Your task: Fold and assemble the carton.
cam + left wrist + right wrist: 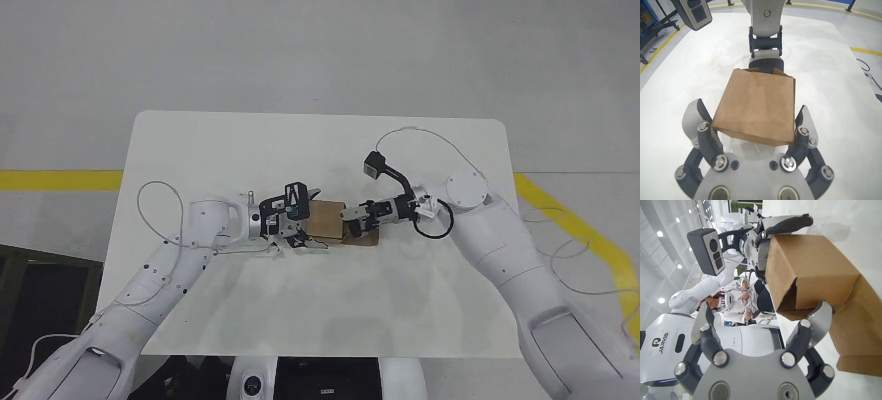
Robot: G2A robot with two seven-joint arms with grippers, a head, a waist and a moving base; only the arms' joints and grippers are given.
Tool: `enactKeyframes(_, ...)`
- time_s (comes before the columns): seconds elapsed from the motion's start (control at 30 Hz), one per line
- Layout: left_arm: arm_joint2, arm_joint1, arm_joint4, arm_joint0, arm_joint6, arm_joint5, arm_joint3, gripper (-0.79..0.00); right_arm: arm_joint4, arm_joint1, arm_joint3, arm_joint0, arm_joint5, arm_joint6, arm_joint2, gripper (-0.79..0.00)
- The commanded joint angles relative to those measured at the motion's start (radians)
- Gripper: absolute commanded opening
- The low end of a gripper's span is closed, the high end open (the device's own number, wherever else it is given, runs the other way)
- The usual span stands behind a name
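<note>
The white table (pixel 420 300) lay beneath the brown carton (pixel 757 106), which was partly folded, one end open with flaps out. The left gripper (pixel 751 105) was open, with its fingers on either side of the carton's closed end. The right gripper (pixel 764 306), fingers spread wide, had one finger at the carton's open end.

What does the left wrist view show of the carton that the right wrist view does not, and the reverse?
Left wrist view: the plain closed face of the carton, with the left gripper open around its near end. Right wrist view: the carton's open end, a loose flap stretching out from it, and the right gripper open, one finger at that opening. Both: the brown carton on the white table.
</note>
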Motion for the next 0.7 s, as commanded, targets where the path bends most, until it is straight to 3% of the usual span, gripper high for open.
enactKeyframes(0.0,-0.002,0.000,-0.001,0.001,-0.001,0.002,0.000,0.000,0.016,-0.006,0.011,-0.004,-0.009,-0.020,0.000,0.000)
enactKeyframes(0.67,-0.019,-0.002,-0.019,0.010,-0.023,-0.003,0.013,0.000,0.096,-0.070,0.083,-0.019,-0.046,-0.087,-0.033,0.000)
